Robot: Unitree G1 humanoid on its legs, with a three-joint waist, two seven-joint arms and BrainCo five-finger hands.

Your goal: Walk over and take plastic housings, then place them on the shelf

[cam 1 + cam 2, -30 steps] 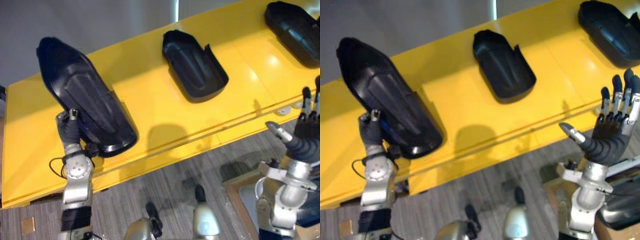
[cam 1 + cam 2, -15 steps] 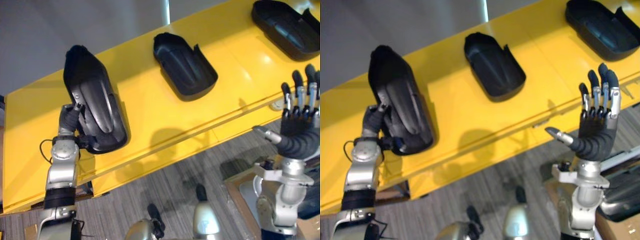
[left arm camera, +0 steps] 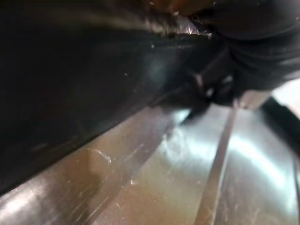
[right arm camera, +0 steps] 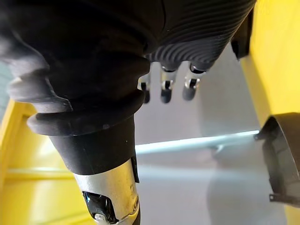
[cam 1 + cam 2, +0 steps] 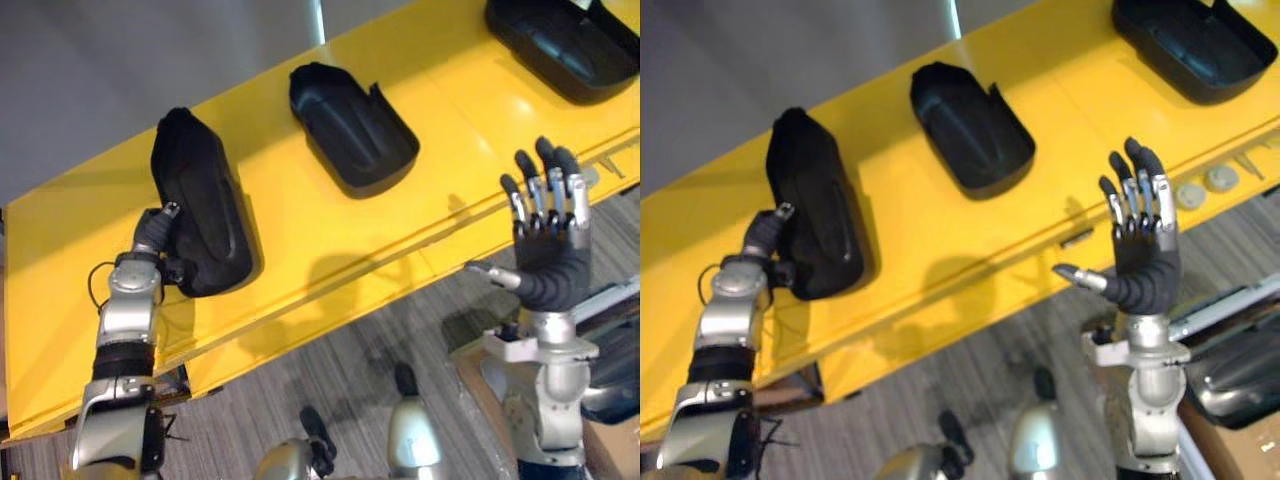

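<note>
Right hand (image 5: 548, 262) is up, near us, before the yellow shelf (image 5: 330, 235) edge, fingers (image 5: 551, 186) straight and spread, holding nothing. We see the left hand (image 5: 152, 236) against the near end of a black plastic housing (image 5: 205, 210) lying on the shelf; we cannot tell its grip. Further back lies a second housing (image 5: 352, 125), then a third housing (image 5: 560, 45) far right.
</note>
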